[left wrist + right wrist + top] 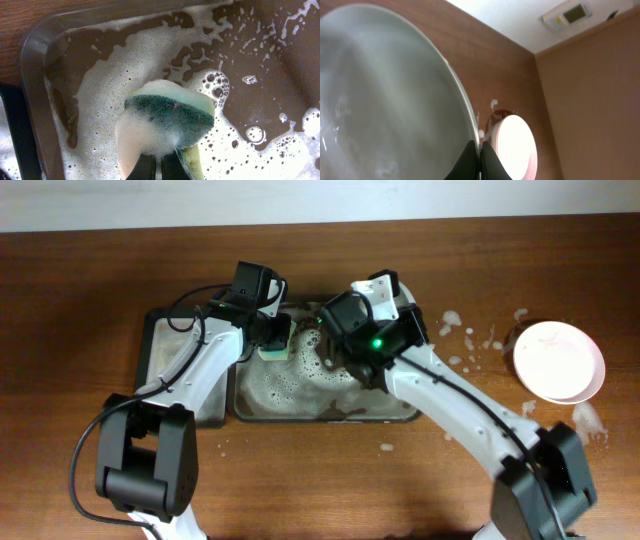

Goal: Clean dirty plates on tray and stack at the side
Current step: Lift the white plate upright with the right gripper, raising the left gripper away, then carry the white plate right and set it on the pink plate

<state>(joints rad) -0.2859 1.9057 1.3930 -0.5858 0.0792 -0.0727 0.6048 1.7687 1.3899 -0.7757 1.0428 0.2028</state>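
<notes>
currently: wooden counter (pixel 300 480) carries the soapy tray (pixel 300 420) at centre, suds across its floor. right claw (pixel 479 162) is clenched on the rim of a tilted plate (pixel 385 100) over the tray. second plate (pixel 558 360) lies flat on the counter, well to the right. left claw (pixel 157 169) grasps a foamy green sponge (pixel 170 117) above the tray's suds.

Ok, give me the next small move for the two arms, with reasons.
Probably keep the sudsy green sponge in the left gripper still and carry rightward, over to the plate on the counter, the round pale plate that the right gripper pinches by its rim over the soapy dark metal tray. Sponge and plate look apart.
</notes>
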